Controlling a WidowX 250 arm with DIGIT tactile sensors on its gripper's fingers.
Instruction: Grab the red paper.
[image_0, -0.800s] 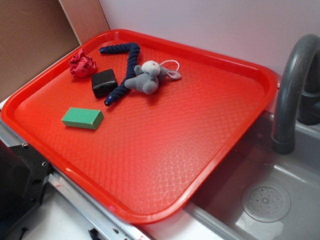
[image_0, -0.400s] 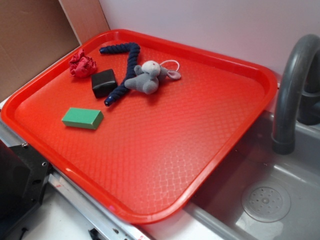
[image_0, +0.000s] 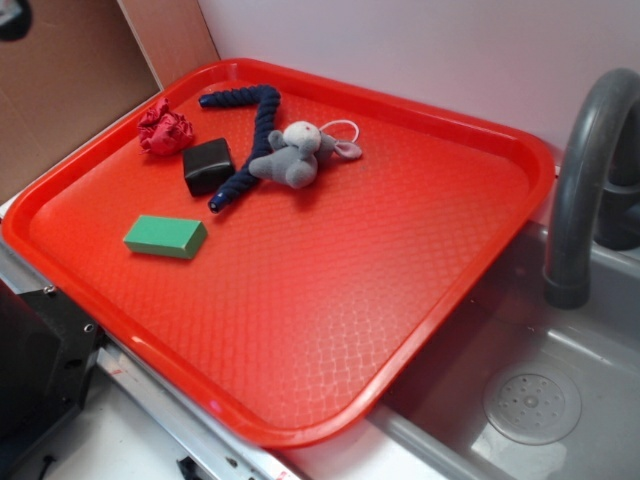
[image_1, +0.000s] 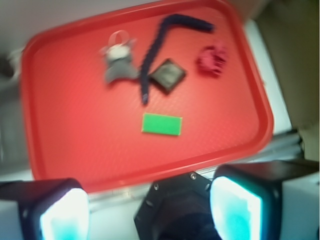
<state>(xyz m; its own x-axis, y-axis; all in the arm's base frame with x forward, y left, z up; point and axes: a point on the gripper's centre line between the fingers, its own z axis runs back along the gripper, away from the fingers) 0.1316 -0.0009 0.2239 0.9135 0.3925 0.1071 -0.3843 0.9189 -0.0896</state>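
Nothing grabbed yet, whole approach left. Tool (image_1: 150, 210) spread wide, empty, high over the tray's (image_0: 300, 425) near edge. Red paper (image_0: 164, 128) sits untouched in the tray's far left corner, just beside the black block (image_0: 208, 165), well apart from the tool; wrist view shows it upper right (image_1: 212, 60).

On the tray (image_0: 480, 130) we count one wad of red paper (image_0: 163, 128), one black block (image_0: 207, 165), one green block (image_0: 165, 237), one blue rope (image_0: 250, 140) and one grey stuffed toy (image_0: 296, 154); beside it, one faucet (image_0: 585, 180).
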